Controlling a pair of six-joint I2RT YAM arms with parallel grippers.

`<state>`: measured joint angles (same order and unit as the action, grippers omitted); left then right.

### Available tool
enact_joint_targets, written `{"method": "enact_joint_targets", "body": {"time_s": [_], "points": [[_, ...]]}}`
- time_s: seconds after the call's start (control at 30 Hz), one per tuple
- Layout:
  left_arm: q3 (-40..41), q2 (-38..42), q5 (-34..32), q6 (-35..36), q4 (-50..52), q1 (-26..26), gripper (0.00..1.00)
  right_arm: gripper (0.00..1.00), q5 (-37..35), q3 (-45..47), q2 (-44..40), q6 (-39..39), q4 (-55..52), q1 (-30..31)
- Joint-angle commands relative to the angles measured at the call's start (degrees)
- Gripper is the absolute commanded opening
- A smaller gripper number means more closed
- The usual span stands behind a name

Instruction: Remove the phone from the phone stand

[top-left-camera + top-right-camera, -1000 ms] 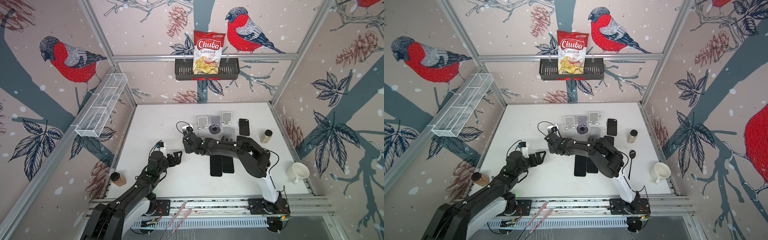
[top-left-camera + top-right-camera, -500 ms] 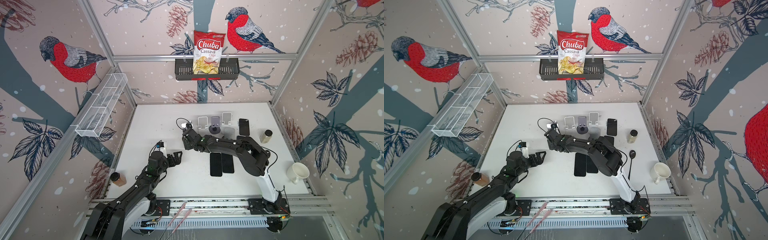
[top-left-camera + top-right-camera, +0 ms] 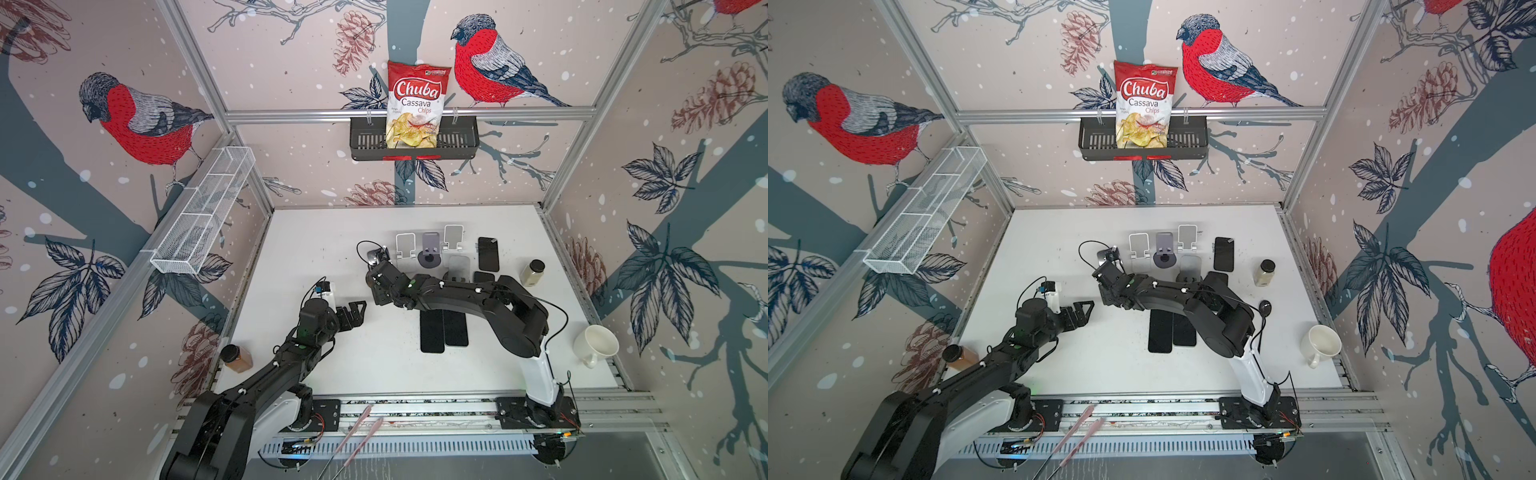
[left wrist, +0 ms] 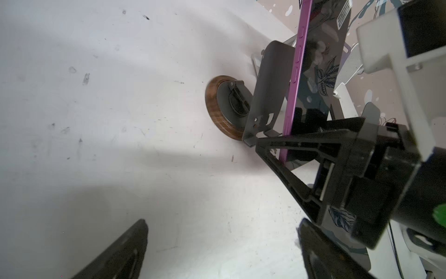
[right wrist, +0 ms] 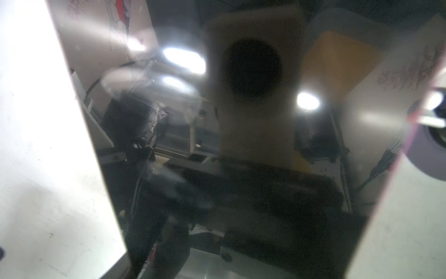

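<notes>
**Left wrist view.** The phone (image 4: 313, 72), a thin slab with a purple rim and a glossy dark face, stands on edge just beside the back plate of the grey stand (image 4: 268, 91); the stand's round wooden foot rests on the white table (image 4: 96, 96); the right claw (image 4: 289, 139) pinches the phone near its lower part, one black finger (image 4: 301, 142) crossing the purple rim. The left claw (image 3: 355, 313) hovers apart over bare table, its jaws spread wide and holding nothing.

**Handling.** We judge the phone stiff, fairly light, and fragile at the glass; the polished face mirrors the wallpaper and is likely slippery; we expect a hold low on the body, pads on the two long side edges, to serve best; the lift should go straight up, clear of the stand's small front lip, before any tilt.

**Hard to make out.** We cannot tell whether the phone's bottom edge sits on that lip or hangs free of it, since the claw covers the spot; the phone's upper end is cut off by the frame; in both top views the right wrist hides much of phone and stand; the right wrist view shows only the phone's blurred, reflecting face.
</notes>
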<state>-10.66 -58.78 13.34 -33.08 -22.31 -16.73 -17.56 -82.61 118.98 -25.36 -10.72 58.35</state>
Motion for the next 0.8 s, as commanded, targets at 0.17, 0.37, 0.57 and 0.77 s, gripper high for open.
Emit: {"method": "enact_joint_targets", "body": {"time_s": [0.17,0.37,0.57,0.77], "points": [[-6.7,-9.0,0.6,0.0,-4.7,0.0,0.96,0.56,-1.2,0.3,-1.0,0.9,2.9,-0.4],[-12.7,-18.3,4.6,0.1,-6.9,0.0,0.94,0.56,-0.9,0.1,-1.5,1.6,3.1,-0.9],[-13.1,-20.2,4.3,-0.7,-9.1,0.0,0.93,0.56,-0.5,0.1,-2.5,2.3,2.1,-1.1],[-13.0,-19.6,3.6,-0.3,-8.2,0.0,0.93,0.56,0.2,1.7,-4.1,2.1,1.9,-1.4]]}}
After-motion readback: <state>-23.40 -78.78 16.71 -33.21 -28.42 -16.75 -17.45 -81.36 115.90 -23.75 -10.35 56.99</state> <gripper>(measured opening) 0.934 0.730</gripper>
